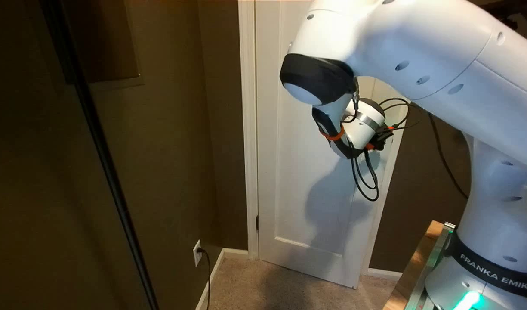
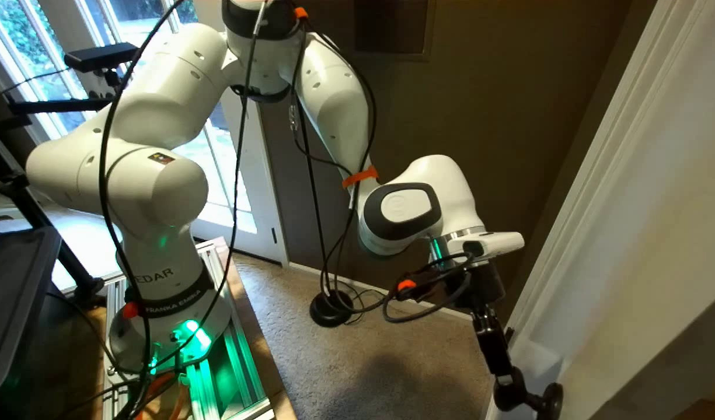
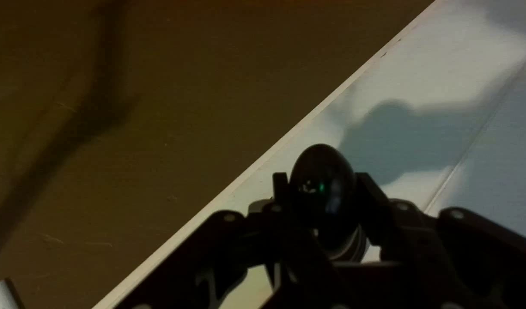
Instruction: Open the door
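my gripper [image 3: 323,193]: fingers [image 3: 281,186] stand one on each side of the dark round knob [image 3: 320,167] and pinch it; contact reads on both flanks in the wrist view. in an exterior view my arm [image 2: 337,105] reaches out past its base and the gripper slants down onto the knob.

door [image 1: 295,185]: white, flat panel, upright at the end of my reach. small dark hinge [image 1: 257,222] low on one edge, knob toward the opposite edge. the bottom corner away from the hinge shows forward of the frame trim [image 1: 250,142], so i read the door as slightly ajar. a broad shadow [image 1: 332,206] lies across it.

surroundings: brown wall [image 1: 168,181] beside the frame, outlet [image 1: 197,253] low on it with a cord plugged in, beige carpet [image 2: 287,303] below. light [image 2: 196,335] at my base glows green.
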{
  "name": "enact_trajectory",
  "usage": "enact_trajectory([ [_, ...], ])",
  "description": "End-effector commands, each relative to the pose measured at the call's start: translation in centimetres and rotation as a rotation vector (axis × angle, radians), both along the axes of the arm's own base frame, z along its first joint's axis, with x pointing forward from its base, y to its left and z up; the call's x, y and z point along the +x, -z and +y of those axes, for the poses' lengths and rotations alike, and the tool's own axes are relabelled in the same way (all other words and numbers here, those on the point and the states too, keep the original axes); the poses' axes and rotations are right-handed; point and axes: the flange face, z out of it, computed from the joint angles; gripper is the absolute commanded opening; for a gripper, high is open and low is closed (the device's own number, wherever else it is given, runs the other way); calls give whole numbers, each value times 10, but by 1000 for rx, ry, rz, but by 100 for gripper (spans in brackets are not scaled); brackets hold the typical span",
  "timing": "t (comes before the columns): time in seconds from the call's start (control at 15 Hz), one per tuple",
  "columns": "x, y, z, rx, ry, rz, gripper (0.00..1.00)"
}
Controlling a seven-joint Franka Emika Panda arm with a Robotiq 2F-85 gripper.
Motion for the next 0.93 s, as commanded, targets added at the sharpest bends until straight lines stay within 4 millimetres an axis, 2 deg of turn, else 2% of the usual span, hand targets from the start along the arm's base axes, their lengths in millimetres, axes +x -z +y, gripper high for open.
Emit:
enact_trajectory([
  [0.0,-24,-15,31,152,8,-43,16],
  [0.2,-35,-22,48,217,24,-86,16],
  [0.27,-38,-24,52,235,38,-102,66],
  [0.4,-45,-27,61,275,32,-112,73],
  [0.67,-72,-34,83,416,-14,-86,99],
  [0.73,-78,-36,87,450,-22,-81,100],
  [0.8,-62,-47,81,469,-35,-84,100],
  [0.87,-65,-48,87,507,-57,-74,100],
])
